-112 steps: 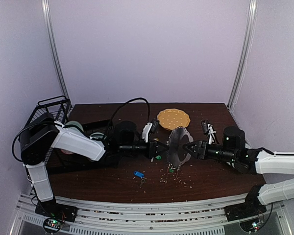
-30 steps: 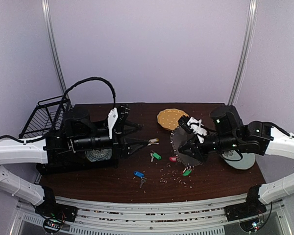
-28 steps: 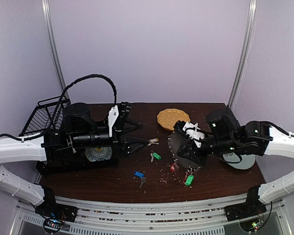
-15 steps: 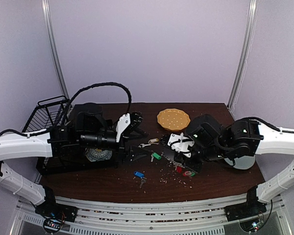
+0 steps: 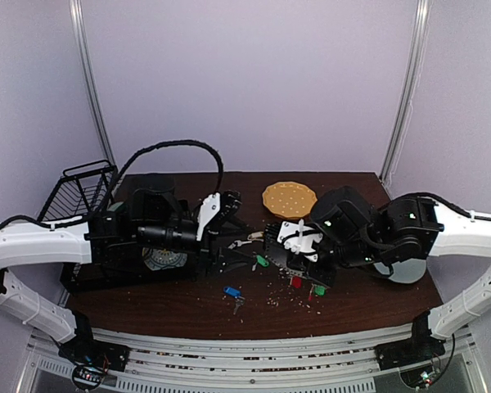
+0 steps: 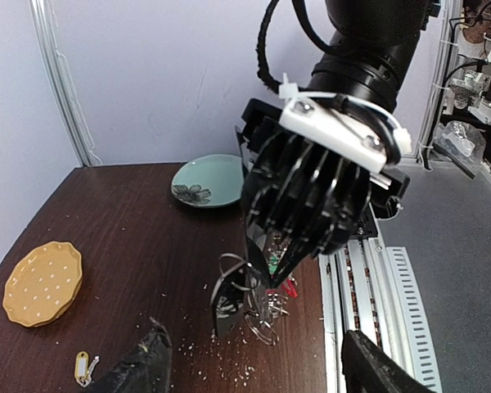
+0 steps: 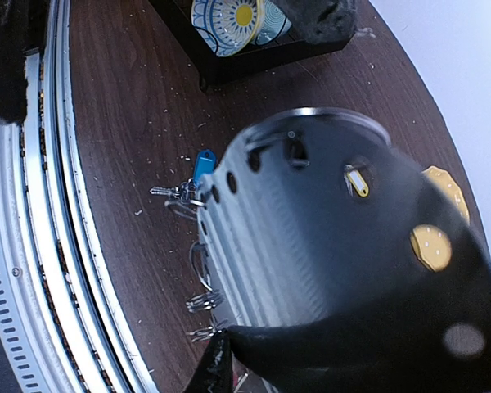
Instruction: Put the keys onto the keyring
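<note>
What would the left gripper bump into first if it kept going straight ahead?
Probably the thin grey metal keyring, hung with small silver keys, which the black right gripper holds right in front of it. Depth is unclear, though.

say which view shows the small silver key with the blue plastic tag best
The right wrist view: the small silver key with the blue plastic tag lies close, tag and metal distinct. The top external view shows the key only as a tiny blue speck. The left wrist view does not show it.
</note>
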Motion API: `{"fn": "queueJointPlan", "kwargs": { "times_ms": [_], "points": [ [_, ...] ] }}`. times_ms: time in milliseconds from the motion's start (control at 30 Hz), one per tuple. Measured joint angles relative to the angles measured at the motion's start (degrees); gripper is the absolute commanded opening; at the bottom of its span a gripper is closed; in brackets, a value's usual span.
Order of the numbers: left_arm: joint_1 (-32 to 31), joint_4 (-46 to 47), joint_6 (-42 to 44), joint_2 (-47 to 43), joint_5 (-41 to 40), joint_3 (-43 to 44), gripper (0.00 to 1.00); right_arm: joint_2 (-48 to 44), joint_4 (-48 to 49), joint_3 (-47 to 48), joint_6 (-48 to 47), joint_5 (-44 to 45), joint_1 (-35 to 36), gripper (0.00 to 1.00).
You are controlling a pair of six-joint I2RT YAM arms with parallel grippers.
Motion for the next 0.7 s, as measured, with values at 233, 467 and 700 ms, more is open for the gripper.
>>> {"fn": "queueJointPlan", "kwargs": {
  "times_ms": [233, 467, 700],
  "points": [
    [0.0, 0.7, 1.1, 0.6, 0.4, 0.0, 0.66, 0.0, 0.5, 0.1, -0.3, -0.9, 0.0, 0.0],
    [0.0, 1.2, 1.3, 1.9, -0.8, 0.0, 0.51, 0.0, 0.9, 0.9, -0.8, -2.3, 0.3, 0.0],
    [-0.3, 1.6, 0.4, 6.2, -0.2, 2.7, 0.48, 0.2, 1.2, 1.9, -1.1, -2.6, 0.7, 0.0]
  ]
}}
